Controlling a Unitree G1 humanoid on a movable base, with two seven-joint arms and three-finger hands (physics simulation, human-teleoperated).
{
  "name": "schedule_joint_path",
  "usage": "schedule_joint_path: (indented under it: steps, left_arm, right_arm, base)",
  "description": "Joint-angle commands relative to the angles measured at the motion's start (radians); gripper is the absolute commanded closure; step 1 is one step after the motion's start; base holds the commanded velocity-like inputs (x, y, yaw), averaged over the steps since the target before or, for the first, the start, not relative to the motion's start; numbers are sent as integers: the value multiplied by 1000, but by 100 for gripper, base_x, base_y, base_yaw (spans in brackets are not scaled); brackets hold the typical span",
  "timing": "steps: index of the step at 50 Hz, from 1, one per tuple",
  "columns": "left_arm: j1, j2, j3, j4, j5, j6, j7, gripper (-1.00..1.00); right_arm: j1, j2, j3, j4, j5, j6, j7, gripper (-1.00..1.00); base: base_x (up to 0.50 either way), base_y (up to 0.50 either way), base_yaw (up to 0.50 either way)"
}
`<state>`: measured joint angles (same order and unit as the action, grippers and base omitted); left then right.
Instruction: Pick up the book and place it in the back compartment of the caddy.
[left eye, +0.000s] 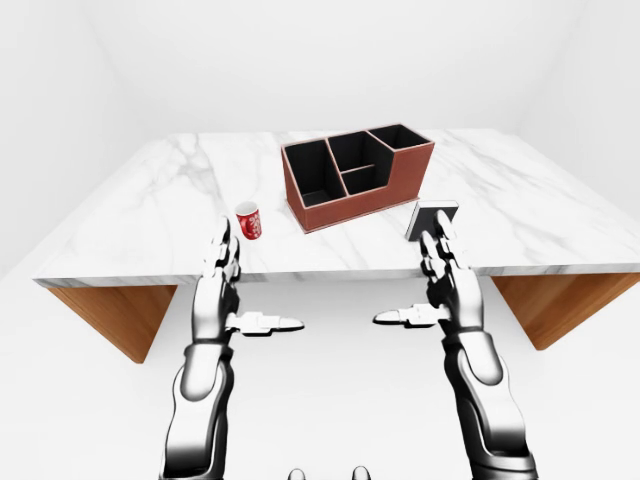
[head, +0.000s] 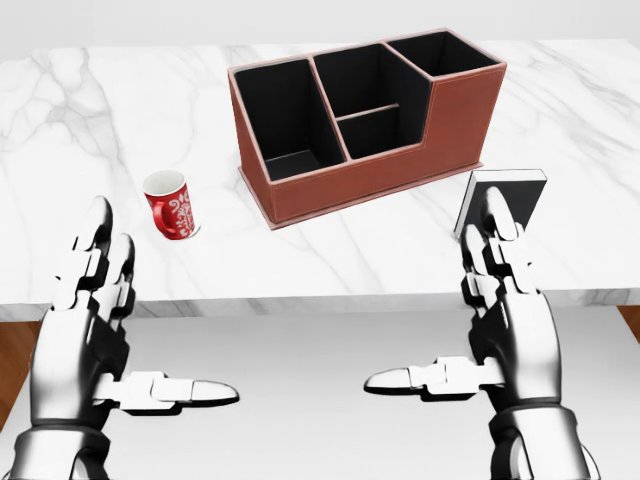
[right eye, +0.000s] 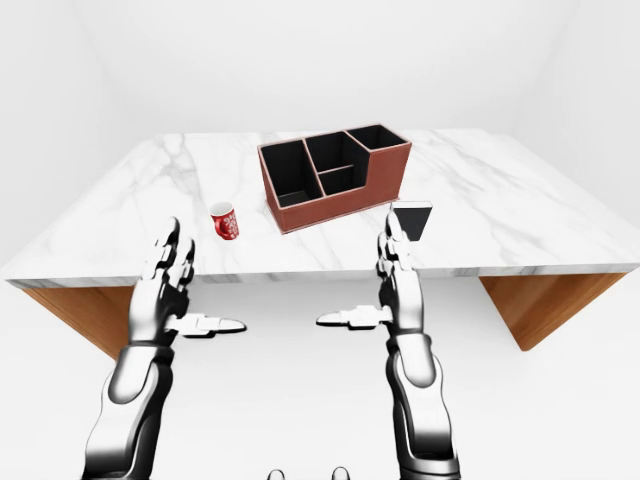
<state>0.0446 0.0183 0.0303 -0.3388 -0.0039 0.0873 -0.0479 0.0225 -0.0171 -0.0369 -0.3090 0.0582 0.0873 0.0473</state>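
Observation:
The book (head: 518, 194), dark with a white page edge, stands upright on the marble table (head: 100, 120) to the right of the caddy. The brown caddy (head: 366, 115) has black compartments: a long one at left, two in the middle, one tall at upper right. My right hand (head: 470, 340) is open, fingers raised in front of the book and overlapping its face in the head view; no contact shows. My left hand (head: 140, 335) is open and empty, at the lower left, its fingers reaching up past the table edge.
A red mug (head: 171, 203) with a white pattern stands on the table left of the caddy. The table's near edge (head: 300, 300) runs across the head view above my palms. Wooden table legs (left eye: 110, 315) show at both sides in the eye views.

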Motion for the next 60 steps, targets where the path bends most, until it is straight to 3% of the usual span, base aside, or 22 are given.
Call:
schedule_joint_path:
  steps: [1, 7, 26, 60]
  left_arm:
    - [-1, 8, 25, -284, -11, 0, -25, -100]
    - [-23, 17, 53, -394, -24, 0, -39, -100]
    - [-73, 38, 118, -460, -39, 0, -54, -100]
    - [-67, 32, 103, -475, -37, 0, -53, -100]
  right_arm:
    - [2, -2, -4, -197, 19, 0, 7, -100]
    - [-2, -3, -8, -251, 24, 0, 8, -100]
    - [-46, -16, -79, -410, 116, 0, 13, -100]
    - [-45, -27, -78, -430, 128, 0, 9, -100]
  base:
    - [0, 0, 0]
    - [0, 0, 0]
    - [0, 0, 0]
    - [49, 0, 0]
